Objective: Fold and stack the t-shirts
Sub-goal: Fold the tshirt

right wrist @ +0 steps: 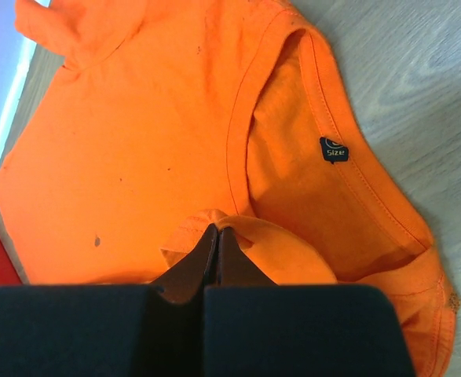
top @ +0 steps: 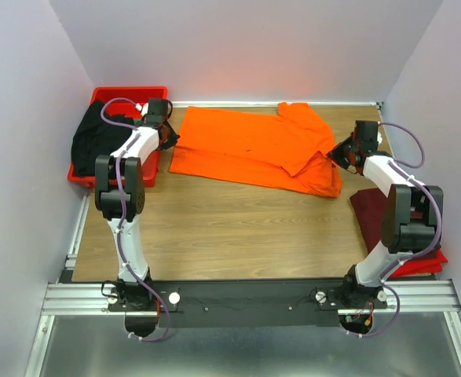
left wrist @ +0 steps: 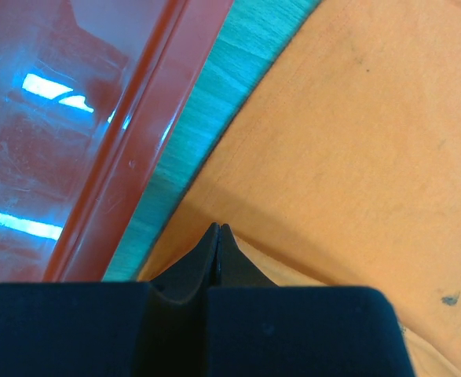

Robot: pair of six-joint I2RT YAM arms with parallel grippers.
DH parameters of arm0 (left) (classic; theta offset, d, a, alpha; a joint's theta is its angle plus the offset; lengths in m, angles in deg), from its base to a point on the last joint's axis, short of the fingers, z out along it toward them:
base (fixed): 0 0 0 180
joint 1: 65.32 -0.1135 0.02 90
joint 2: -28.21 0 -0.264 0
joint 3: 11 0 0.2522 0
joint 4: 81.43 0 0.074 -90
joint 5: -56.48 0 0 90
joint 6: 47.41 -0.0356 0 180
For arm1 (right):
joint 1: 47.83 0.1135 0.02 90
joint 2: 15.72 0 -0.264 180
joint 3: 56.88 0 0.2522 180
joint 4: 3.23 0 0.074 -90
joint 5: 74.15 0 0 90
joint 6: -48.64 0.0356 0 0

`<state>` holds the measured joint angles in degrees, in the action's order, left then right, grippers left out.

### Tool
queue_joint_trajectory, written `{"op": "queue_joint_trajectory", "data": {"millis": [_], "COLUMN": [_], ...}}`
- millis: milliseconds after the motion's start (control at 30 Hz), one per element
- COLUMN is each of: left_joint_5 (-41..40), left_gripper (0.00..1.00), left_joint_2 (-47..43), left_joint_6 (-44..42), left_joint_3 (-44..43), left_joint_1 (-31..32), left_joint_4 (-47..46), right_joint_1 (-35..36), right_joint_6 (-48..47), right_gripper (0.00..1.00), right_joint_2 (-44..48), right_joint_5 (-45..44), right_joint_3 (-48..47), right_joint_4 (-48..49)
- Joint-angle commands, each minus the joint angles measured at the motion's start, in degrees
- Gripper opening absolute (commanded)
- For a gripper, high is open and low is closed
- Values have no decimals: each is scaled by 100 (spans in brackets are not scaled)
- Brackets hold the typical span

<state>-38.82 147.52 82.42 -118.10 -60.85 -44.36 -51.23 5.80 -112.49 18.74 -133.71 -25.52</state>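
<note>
Orange t-shirt (top: 246,149): lies with its near side folded over on the far half of the wooden table (top: 238,228), its neck end towards the right arm and its hem end towards the left arm
Left gripper (top: 170,140): sits at the shirt's left edge, just beside the red tray (top: 128,93)
Left fingers, wrist view: the tips (left wrist: 218,229) are pressed tight together on the border of the orange cloth (left wrist: 356,157), which lies mostly to the right of them; a strip of table shows between the shirt and the tray wall (left wrist: 136,157)
Right gripper (top: 336,153): sits at the shirt's right end, near the shoulder
Right fingers, wrist view: the tips (right wrist: 218,229) are closed on a small raised fold of orange cloth (right wrist: 136,141), close to the collar (right wrist: 242,133)
Collar: open towards the camera, with a dark size label (right wrist: 334,149) sewn inside the back of the neck
Black t-shirt (top: 96,137): heaped in the red tray at the far left corner, part of it hanging over the tray's left side
Maroon t-shirt (top: 369,208): lies on the right side of the table, partly hidden behind the right arm, apart from the orange one
</note>
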Motion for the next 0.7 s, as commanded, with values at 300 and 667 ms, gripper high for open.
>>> {"op": "queue_joint_trajectory", "data": {"millis": [300,667], "left_joint_5": [-243,-278], "left_gripper": [0,0], "left_joint_2": [286,277], "left_joint_6": [-169,-169], "left_joint_3": [-220,-211], "left_joint_1": [-16,-16], "left_joint_4": [-20,-28], "right_joint_1": [-47,-47], "right_joint_6": [-66,-49], "right_gripper": [0,0], "right_joint_2": [-316,-290], "right_joint_5": [-8,-26], "right_joint_3": [-250,-285], "right_joint_4": [265,361]}}
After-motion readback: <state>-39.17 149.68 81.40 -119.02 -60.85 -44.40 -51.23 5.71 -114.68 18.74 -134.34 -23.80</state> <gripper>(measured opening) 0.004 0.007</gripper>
